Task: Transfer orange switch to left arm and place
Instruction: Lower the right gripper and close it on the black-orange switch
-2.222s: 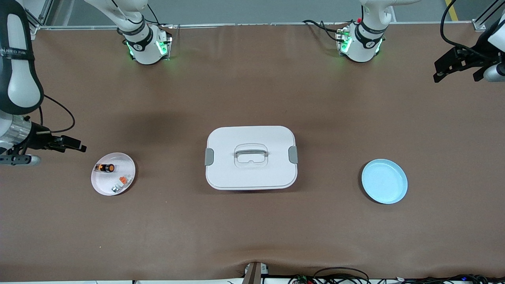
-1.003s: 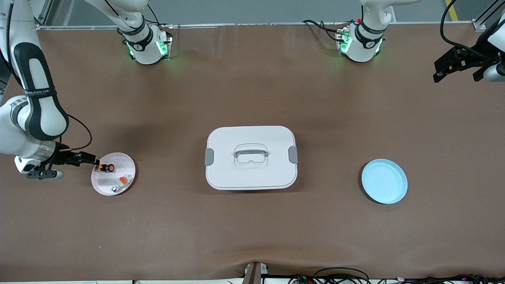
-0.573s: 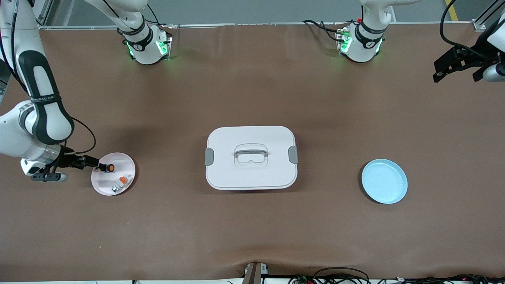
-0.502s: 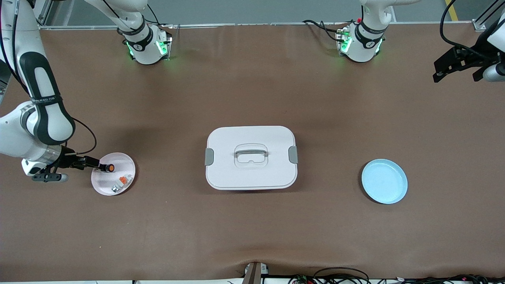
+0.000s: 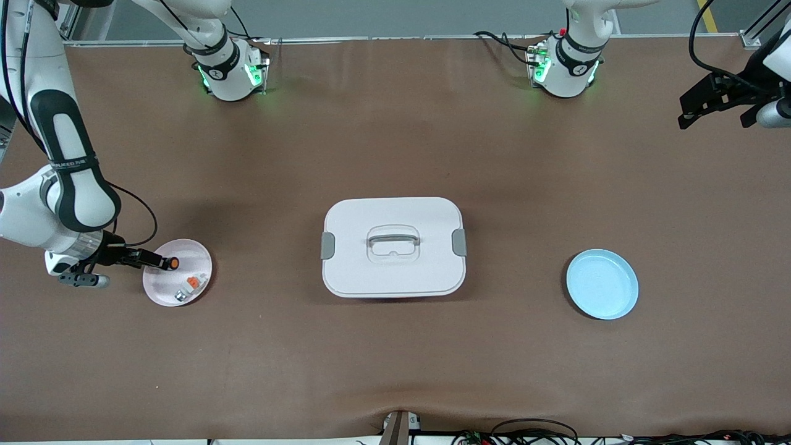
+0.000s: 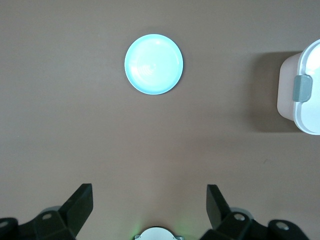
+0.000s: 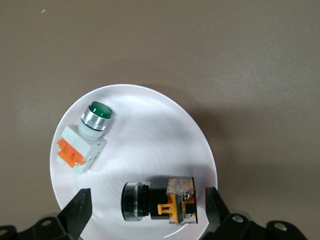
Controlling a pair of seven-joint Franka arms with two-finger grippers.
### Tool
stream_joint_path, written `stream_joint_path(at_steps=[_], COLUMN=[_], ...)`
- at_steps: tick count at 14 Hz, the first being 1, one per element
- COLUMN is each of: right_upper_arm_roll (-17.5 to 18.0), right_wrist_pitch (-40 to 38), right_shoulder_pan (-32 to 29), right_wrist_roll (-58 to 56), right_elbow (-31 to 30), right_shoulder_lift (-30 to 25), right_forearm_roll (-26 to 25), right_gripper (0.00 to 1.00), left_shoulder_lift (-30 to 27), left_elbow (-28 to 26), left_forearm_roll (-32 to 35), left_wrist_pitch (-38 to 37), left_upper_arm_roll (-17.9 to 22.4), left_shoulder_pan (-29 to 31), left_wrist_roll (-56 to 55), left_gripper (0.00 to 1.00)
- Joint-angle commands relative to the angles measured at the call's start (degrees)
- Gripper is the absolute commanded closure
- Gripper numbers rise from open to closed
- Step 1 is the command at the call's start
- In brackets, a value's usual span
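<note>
The orange switch (image 5: 175, 263) lies on its side in a pink plate (image 5: 193, 250) toward the right arm's end of the table. My right gripper (image 5: 159, 262) is low over that plate and covers the switch's black body. In the right wrist view the switch (image 7: 160, 200) lies between the open fingers (image 7: 77, 210), and gaps show on both sides. The white box (image 5: 395, 275) stands closed at the table's middle. My left gripper (image 5: 710, 111) waits open and empty, up over the left arm's end of the table; its fingers (image 6: 82, 205) are spread wide.
A white-grey piece with an orange tab and green cap (image 7: 85, 137) lies in the same pink plate, nearer to the front camera (image 5: 188, 287). A blue plate (image 5: 602, 283) sits toward the left arm's end and also shows in the left wrist view (image 6: 153, 64), with a box corner (image 6: 302, 95).
My right gripper has come in from the table's end and down onto the pink plate, until its open fingers straddle the orange switch. The left arm has not moved.
</note>
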Motion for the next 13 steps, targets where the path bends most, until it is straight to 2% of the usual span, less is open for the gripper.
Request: stream_joint_path(at_steps=[1, 13], right_upper_arm_roll=[0.5, 0.5], right_wrist_pitch=[5.1, 5.2], right_shoulder_pan=[0.4, 1.2], right_wrist_roll=[-1.2, -2.2], right_elbow=[-2.8, -4.6], right_shoulder_lift=[-0.1, 0.0], right_forearm_roll=[1.5, 1.5], right_gripper=[0.0, 0.0], left_shoulder_lift=[0.0, 0.0], left_elbow=[0.9, 0.9], left_forearm_roll=[-1.0, -1.0], left_wrist_pitch=[-0.4, -0.4], left_upper_arm_roll=[-0.2, -0.2], left_shoulder_pan=[0.3, 0.2], left_wrist_roll=[-0.7, -0.8], left_gripper=[0.0, 0.0])
